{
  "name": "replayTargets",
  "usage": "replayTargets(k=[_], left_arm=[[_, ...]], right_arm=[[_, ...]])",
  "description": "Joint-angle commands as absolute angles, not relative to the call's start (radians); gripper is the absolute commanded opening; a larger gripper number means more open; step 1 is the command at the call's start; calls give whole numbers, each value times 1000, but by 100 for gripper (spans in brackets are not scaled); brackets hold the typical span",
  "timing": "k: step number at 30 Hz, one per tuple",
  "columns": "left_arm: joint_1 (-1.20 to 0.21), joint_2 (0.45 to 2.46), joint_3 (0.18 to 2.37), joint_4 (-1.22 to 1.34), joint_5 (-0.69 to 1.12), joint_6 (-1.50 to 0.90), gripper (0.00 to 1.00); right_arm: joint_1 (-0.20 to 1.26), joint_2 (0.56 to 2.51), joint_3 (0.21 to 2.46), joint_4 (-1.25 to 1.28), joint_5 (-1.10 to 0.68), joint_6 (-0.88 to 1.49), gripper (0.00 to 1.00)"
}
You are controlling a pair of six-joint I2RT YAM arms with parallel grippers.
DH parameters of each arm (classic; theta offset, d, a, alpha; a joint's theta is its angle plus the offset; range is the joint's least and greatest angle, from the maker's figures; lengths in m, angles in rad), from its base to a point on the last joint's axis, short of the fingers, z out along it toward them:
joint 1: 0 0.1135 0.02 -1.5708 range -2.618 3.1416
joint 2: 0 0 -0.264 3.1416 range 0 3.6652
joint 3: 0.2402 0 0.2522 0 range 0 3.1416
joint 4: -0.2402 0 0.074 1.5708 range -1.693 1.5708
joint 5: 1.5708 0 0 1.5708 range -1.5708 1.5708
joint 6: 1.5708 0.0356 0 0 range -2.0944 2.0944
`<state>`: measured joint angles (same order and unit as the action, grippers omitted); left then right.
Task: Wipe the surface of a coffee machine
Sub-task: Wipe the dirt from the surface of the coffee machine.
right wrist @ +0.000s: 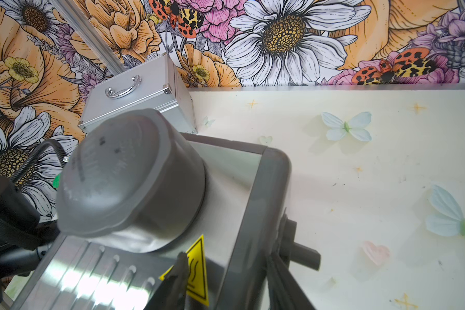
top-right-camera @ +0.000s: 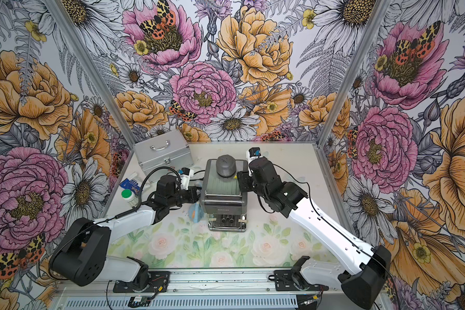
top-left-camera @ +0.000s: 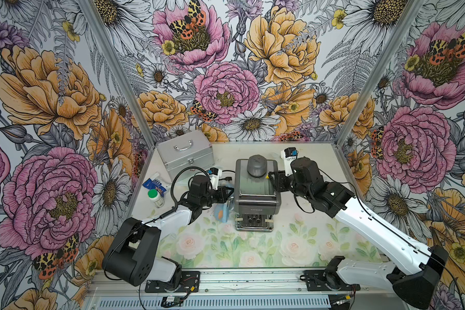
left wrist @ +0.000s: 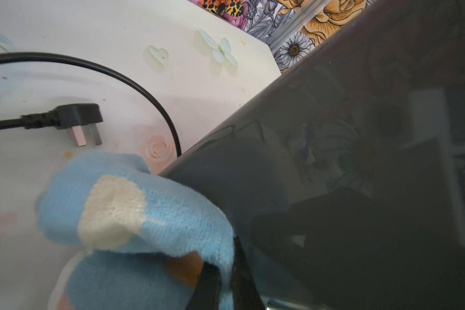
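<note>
A: Where is the machine, and what are the arms doing?

B: The machine point(top-left-camera: 255, 193) stands mid-table with its drip tray toward the near side and one arm on each side. The left gripper point(left wrist: 226, 284) is pressed together on a corner of a blue cloth point(left wrist: 134, 209), at the machine's left wall. The right gripper point(right wrist: 227, 268) sits astride the right top rim. One finger is on top by the yellow sticker point(right wrist: 196, 268) and the other runs down the outside. It looks braced there to steady the machine.

A: What could go wrong?

B: Several things, I'd judge. Only a small fold of cloth is pinched, so rubbing could drag it free. A hard sideways push could slide or tip the machine if the right gripper slips on the smooth rim. The black cord point(left wrist: 51, 55) and plug point(left wrist: 75, 120) lie loose on the table left of the machine, where the hanging cloth or the arm could snag them. The outer right finger is near a side knob point(right wrist: 304, 252) and could nudge it.

A: What can't be made out?

B: Whether the cloth actually touches the wall. In both top views the left gripper hides that spot, and the wrist view is blurred there. The glossy wall shows only reflections, so dirt can't be judged. The left fingers point(left wrist: 242, 268) are cut off at the frame edge. The machine's far side is unseen.
</note>
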<state>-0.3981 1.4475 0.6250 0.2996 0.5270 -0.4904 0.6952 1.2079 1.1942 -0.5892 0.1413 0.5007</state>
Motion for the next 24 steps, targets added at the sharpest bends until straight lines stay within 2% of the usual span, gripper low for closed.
replayTargets(k=[1, 6, 13, 20, 24], left_arm=[[-384, 1510, 669, 554, 721, -542, 0], [-403, 1535, 696, 609, 743, -629, 0], [-419, 1418, 680, 616, 716, -710, 0], [-458, 1222, 686, 439, 616, -677, 0], [-503, 1188, 664, 350, 541, -613, 0]], right_arm=[[737, 1259, 1126, -753, -36, 494, 48], [738, 1257, 1130, -754, -29, 495, 48], [738, 1273, 1150, -753, -26, 489, 47], [739, 1289, 1164, -752, -19, 488, 47], [741, 1292, 1164, -751, -16, 488, 47]])
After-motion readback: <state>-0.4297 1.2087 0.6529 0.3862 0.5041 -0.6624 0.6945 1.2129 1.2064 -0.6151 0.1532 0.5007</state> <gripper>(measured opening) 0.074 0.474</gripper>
